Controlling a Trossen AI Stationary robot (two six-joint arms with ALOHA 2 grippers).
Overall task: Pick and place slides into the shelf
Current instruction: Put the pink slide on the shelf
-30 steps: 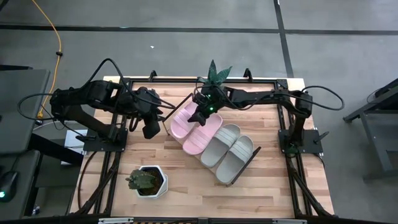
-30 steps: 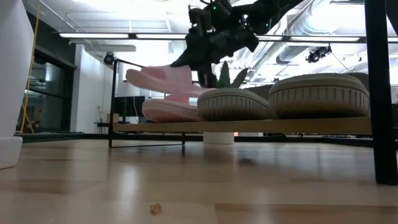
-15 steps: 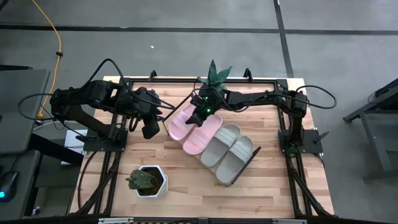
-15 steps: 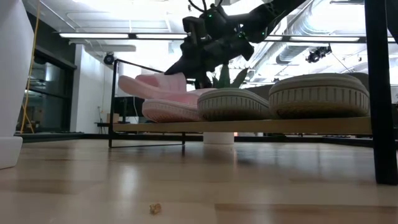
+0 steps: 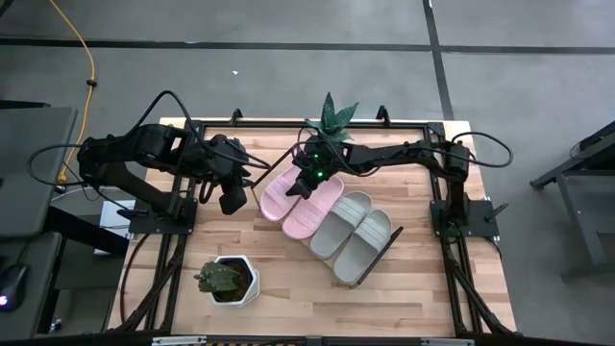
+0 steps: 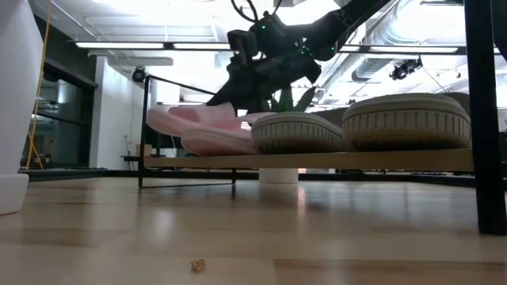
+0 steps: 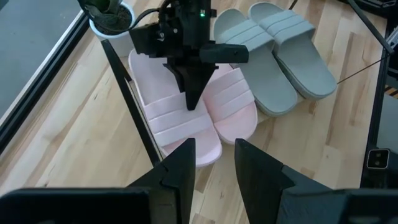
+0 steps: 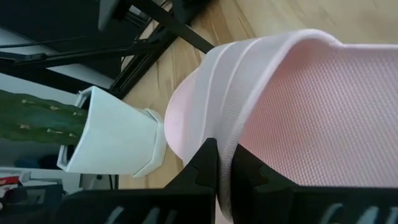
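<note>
**Pink foam strap in the right pinch: last slide going down at the shelf's end**

Pale pink foam fills the right wrist view: the right gripper (image 8: 217,165) has its two dark fingers closed tight on the wide strap of the fourth slide (image 5: 279,188). In the low view that slide is tilted, raised at the gripped strap, with the rest dropping towards the board. It sits at the end of the row, beside the second pink slide (image 5: 312,207), which lies flat.

Outward from there: two grey slides (image 5: 353,234) rest side by side on the shelf (image 5: 384,252), next to the pink pair. The shelf stands skewed on the butcher-block table (image 5: 442,298).

Left gripper (image 7: 211,163) hovers near the pink slides, just off the shelf's end frame. Fingers part-way apart, nothing between them. Waiting.

Potted plants: one (image 5: 227,280) near the table's front, a second (image 5: 333,113) at the far edge. Neither in the way.

Step in hand, as I judge it: placing the final slide; three look seated.

Next move calls for lowering until the sole lies flat and parallel to its partner, then opening the fingers and lifting clear off the strap without dragging the slide out of line.
</note>
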